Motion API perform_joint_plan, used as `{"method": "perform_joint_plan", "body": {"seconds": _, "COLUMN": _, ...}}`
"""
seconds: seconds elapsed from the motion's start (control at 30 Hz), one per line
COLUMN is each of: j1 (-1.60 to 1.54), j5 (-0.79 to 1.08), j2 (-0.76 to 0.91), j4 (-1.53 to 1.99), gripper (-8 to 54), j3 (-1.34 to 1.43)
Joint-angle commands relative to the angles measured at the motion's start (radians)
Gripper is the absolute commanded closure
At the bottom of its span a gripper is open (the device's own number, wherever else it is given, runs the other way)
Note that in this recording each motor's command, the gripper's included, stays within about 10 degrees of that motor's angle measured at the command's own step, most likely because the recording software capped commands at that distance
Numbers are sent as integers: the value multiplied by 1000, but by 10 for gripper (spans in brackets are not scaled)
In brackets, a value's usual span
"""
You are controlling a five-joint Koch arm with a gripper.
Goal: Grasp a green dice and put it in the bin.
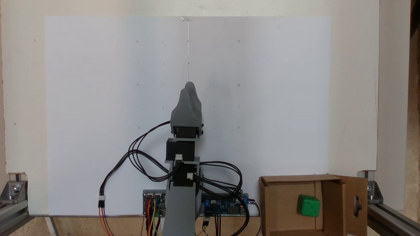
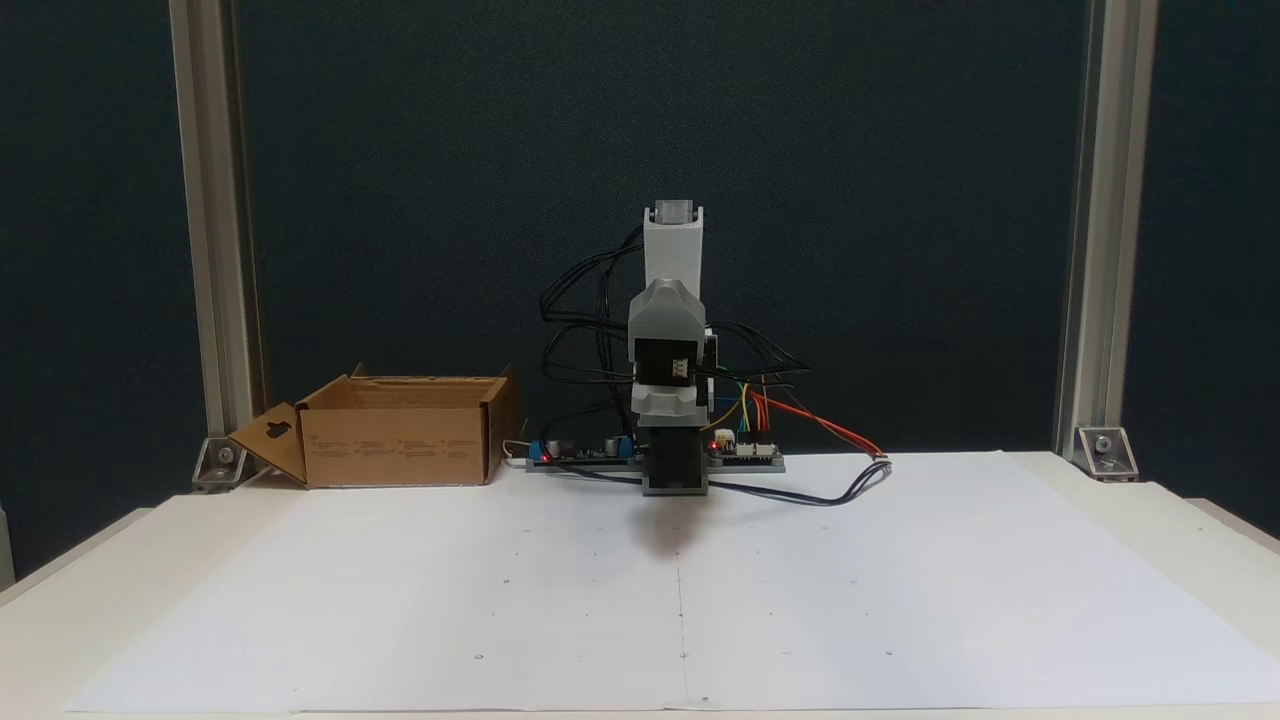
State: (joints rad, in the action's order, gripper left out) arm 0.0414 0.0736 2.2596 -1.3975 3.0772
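The green dice [image 1: 308,206] lies on the floor of the bin [image 1: 282,200], a brown cardboard box at the lower right of a fixed view. The same bin [image 2: 390,440] stands at the left in the other view, where its walls hide the inside. My gripper [image 1: 189,86] is a grey wedge reaching out over the white paper, far to the left of the bin. Its two jaws lie pressed together with nothing between them. The folded arm [image 2: 668,330] stands at the centre, facing the camera.
White paper [image 1: 98,114] covers the table. Circuit boards [image 1: 226,205] and looping cables [image 1: 137,160] sit around the arm's base. Aluminium frame posts [image 2: 1100,230] rise at the table's corners. The bin's slotted flap [image 1: 356,205] hangs open outward.
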Motion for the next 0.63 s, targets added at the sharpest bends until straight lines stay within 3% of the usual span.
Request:
{"method": "perform_joint_plan", "body": {"seconds": 0.0, "j1": 0, "j5": -25, "j2": 106, "j4": -55, "gripper": 11, "j3": 48}}
{"method": "perform_joint_plan", "body": {"seconds": 0.6, "j1": 2, "j5": -25, "j2": 106, "j4": -46, "gripper": 11, "j3": 48}}
